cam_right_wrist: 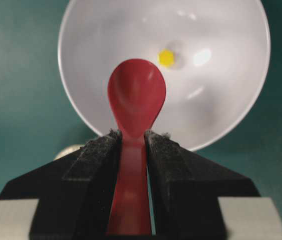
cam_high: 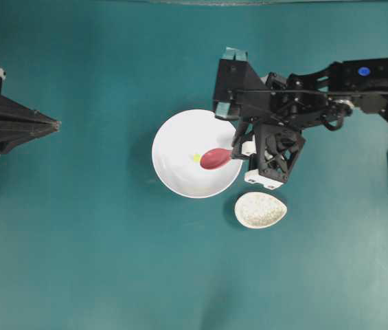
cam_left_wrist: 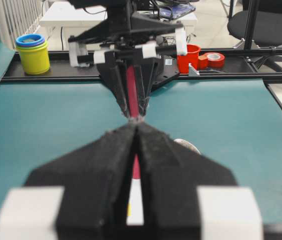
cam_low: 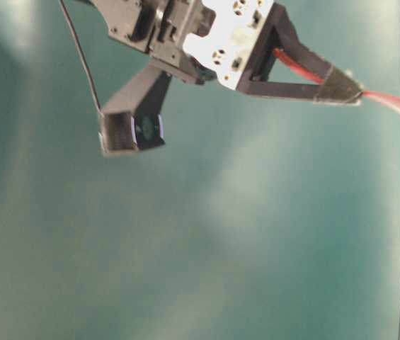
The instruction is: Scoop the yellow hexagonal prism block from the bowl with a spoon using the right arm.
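The white bowl (cam_high: 173, 134) sits mid-table. The yellow hexagonal prism block (cam_high: 196, 157) lies on its floor near the centre. My right gripper (cam_high: 239, 152) is shut on the handle of the pink-red spoon (cam_high: 215, 159) at the bowl's right rim. The spoon's head reaches into the bowl, just right of the block. In the right wrist view the spoon (cam_right_wrist: 137, 95) points at the bowl (cam_right_wrist: 220, 100), its head empty, and the block (cam_right_wrist: 166, 57) lies just beyond its tip, to the right. My left gripper (cam_high: 56, 125) rests shut and empty at the far left.
A small oval speckled dish (cam_high: 260, 210) lies right of the bowl's near edge, below the right wrist. Beyond the table's far edge stand stacked yellow and blue cups (cam_left_wrist: 32, 52), a red cup (cam_left_wrist: 190, 56) and tape rolls (cam_left_wrist: 214, 59).
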Controlling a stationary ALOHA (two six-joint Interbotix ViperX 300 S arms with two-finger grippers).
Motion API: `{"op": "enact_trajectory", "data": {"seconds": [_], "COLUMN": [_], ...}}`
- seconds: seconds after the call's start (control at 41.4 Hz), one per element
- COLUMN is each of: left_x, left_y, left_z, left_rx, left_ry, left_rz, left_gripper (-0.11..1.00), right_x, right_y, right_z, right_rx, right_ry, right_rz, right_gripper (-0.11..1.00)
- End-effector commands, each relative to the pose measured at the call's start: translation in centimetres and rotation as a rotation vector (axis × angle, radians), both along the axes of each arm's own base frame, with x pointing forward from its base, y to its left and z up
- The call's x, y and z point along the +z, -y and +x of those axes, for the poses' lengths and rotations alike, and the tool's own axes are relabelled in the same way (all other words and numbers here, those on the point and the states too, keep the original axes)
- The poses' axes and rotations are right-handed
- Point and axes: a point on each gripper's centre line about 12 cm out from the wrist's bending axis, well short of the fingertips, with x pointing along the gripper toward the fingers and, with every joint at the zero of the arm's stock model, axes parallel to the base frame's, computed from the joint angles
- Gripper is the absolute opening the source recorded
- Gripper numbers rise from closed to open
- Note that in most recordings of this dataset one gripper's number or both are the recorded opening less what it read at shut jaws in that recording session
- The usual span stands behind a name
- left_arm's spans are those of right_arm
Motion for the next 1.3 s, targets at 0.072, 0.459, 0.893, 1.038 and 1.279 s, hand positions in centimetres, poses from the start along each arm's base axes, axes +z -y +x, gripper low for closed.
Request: {"op": "enact_trajectory", "data": {"seconds": [0.072,0.459,0.893,1.038,1.279], "left_x": [0.8,0.8,0.8,0.8,0.8], "left_y": [0.0,0.0,0.0,0.0,0.0], "left_z": [0.1,0.1,0.1,0.1,0.1], "left_rx": [0.001,-0.001,0.001,0.001,0.001], "left_ry": [0.021,0.021,0.023,0.021,0.021], "left_rz": [0.006,0.006,0.006,0.006,0.006], "left_gripper": [0.0,0.0,0.0,0.0,0.0], "right_x": [0.1,-2.5,-3.8,-3.6,-3.4], "right_y": [0.1,0.4,0.9,1.1,1.5], "right_z": [0.6,1.8,3.0,3.3,4.1], "right_rx": [0.008,0.002,-0.003,-0.008,-0.013], "right_ry": [-0.031,-0.06,-0.016,0.02,0.082], "right_rz": [-0.004,-0.01,-0.046,-0.06,-0.091], "right_gripper": [0.24,0.24,0.24,0.24,0.24]}}
